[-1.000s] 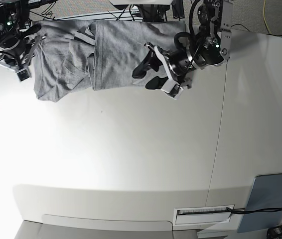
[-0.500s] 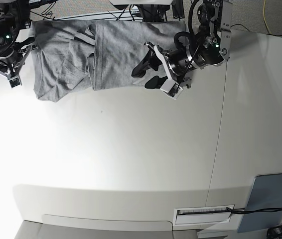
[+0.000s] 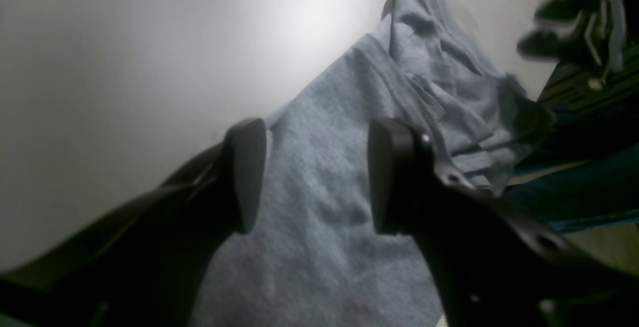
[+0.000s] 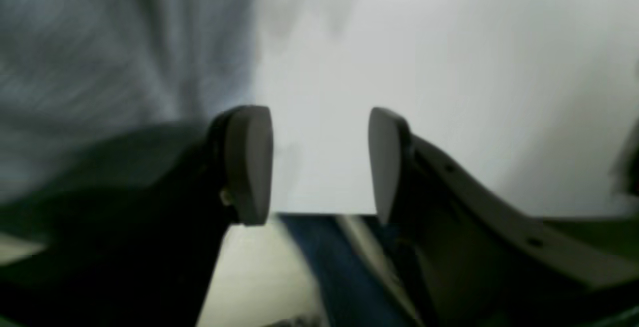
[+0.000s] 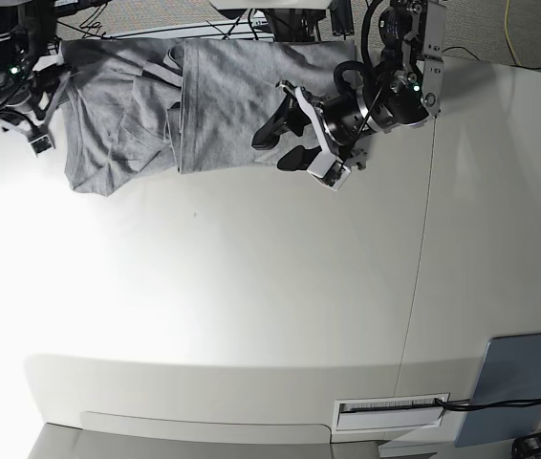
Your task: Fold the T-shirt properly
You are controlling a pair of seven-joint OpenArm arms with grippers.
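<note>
The grey T-shirt (image 5: 223, 100) lies partly folded along the table's far edge, plain side up, its left part bunched in overlapping layers (image 5: 122, 124). My left gripper (image 5: 280, 145) hovers open over the shirt's right portion. In the left wrist view its open jaws (image 3: 314, 177) frame the grey cloth (image 3: 319, 227), with nothing pinched. My right gripper (image 5: 46, 107) stands open at the shirt's left edge. The right wrist view is blurred: the open gripper (image 4: 317, 164) shows bare white table between its fingers, and the shirt (image 4: 100, 42) sits off to the left.
A grey-blue flat panel (image 5: 517, 382) lies at the near right corner, beside a white slotted fixture (image 5: 390, 413). A seam (image 5: 423, 239) runs down the table's right part. Cables and arm mounts crowd the far edge (image 5: 280, 14).
My right gripper has opened its jaws and shifted back to the shirt's left edge. The left arm has stayed still over the shirt.
</note>
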